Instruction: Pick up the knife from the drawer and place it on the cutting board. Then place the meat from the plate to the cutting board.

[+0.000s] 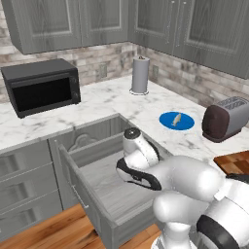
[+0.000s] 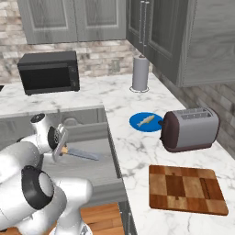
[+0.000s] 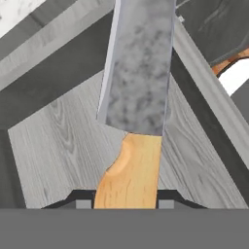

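White arm bent low over drawer (image 1: 104, 187) | claw (image 2: 61, 148) apparently clamped on knife (image 3: 137, 92) handle, blade level

knife (image 2: 79, 153) over drawer (image 2: 87, 172) | meat (image 2: 146, 120) on plate (image 2: 137, 125)

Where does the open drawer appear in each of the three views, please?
Left base view: the drawer, lower centre, pulled open.
Right base view: the drawer, lower left.
Hand view: the drawer's wood-grain floor, behind the knife.
Shared landmark: the knife, in right base and hand views.
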Controlling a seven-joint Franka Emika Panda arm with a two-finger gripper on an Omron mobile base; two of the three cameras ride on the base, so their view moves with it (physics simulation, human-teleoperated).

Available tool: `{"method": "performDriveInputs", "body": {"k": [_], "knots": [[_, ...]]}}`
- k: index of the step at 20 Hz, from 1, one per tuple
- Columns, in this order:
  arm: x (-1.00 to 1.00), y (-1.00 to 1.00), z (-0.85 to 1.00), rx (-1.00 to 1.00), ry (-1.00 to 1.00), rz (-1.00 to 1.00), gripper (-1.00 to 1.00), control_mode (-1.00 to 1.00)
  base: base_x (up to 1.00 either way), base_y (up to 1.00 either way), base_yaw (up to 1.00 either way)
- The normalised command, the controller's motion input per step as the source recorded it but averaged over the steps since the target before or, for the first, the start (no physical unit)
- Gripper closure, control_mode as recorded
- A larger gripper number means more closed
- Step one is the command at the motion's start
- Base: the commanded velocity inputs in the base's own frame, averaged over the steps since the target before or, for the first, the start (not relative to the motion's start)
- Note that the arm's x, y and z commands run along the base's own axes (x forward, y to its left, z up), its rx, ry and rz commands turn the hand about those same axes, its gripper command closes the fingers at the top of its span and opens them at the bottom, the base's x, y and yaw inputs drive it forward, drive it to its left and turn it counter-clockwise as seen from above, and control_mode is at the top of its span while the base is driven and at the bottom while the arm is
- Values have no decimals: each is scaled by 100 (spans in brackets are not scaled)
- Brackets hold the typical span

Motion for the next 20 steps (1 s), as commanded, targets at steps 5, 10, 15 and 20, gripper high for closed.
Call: {"method": "performDriveInputs", "body": {"k": [5,10,15,20], "knots": [[-23,0,100,-2,0,0,100,-100,0,0,0],[-13,0,100,-2,7,0,100,-100,0,0,0],[-11,-2,93,0,8,-1,100,-100,0,0,0],[1,-38,29,0,9,-4,100,-100,0,0,0]]}}
